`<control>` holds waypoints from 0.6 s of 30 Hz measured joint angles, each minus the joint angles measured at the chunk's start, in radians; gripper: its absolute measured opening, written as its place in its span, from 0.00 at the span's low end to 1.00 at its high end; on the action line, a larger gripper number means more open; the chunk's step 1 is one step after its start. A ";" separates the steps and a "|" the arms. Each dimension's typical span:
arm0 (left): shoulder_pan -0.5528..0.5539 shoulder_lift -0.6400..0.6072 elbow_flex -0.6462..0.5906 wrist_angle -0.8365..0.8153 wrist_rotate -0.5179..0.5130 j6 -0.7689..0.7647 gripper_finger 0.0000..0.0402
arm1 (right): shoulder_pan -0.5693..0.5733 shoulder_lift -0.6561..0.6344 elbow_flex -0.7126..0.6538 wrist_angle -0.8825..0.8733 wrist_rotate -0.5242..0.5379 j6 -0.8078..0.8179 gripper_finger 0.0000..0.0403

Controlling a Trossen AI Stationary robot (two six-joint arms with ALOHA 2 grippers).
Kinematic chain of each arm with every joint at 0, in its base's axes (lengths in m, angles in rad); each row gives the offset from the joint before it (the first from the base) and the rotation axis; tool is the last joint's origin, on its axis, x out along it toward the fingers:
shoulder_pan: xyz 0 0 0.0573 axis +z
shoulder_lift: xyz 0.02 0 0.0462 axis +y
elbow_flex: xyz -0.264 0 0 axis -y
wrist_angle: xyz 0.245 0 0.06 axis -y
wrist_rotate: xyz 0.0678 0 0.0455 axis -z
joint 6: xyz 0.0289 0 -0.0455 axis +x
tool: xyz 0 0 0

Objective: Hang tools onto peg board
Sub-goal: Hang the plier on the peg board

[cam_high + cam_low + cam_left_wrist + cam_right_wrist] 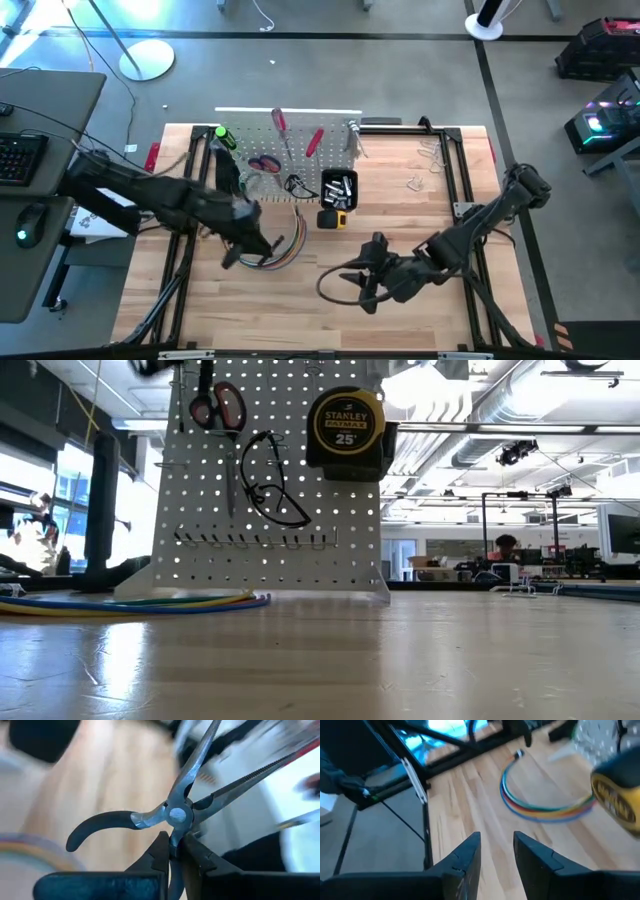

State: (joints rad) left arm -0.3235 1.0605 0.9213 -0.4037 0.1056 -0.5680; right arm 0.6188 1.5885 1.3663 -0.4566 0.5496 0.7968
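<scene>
Two dark arms work over a pale wooden table (300,310), the largest thing in the scene. At its far edge stands the white peg board (300,510), upright, with a small black bin (338,187) fixed toward its right. On the board hang red-handled scissors (217,404), a yellow tape measure (345,422) and dark-framed glasses (270,485); from above, a green-handled screwdriver (224,136) and two red-handled ones (279,120) also show there. A curved bundle of coloured cables (540,805) lies on the table just in front of the board.

The left gripper (250,240) hovers near the left side of the board, above the cables. Its fingers (155,855) are pinched tight on one handle of the black-handled pliers (175,812); the other handle sticks out free and the long toothed jaws stand apart, aimed away from the board.

The right gripper (496,851) waits nearer, to the right of centre, its fingers partly spread with nothing between them
</scene>
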 joint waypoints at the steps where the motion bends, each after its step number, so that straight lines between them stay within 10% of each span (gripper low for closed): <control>1: -0.001 -0.020 0.009 0.029 0.016 -0.015 0.04 | -0.003 -0.004 0.000 0.017 0.003 -0.022 0.27; 18: -0.001 0.055 0.052 0.475 0.161 -0.182 0.04 | -0.203 -0.011 0.000 0.452 -0.165 -0.298 0.34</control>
State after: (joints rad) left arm -0.3240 1.1151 0.9733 0.0718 0.2662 -0.7501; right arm 0.4158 1.5776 1.3663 -0.0049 0.3842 0.4991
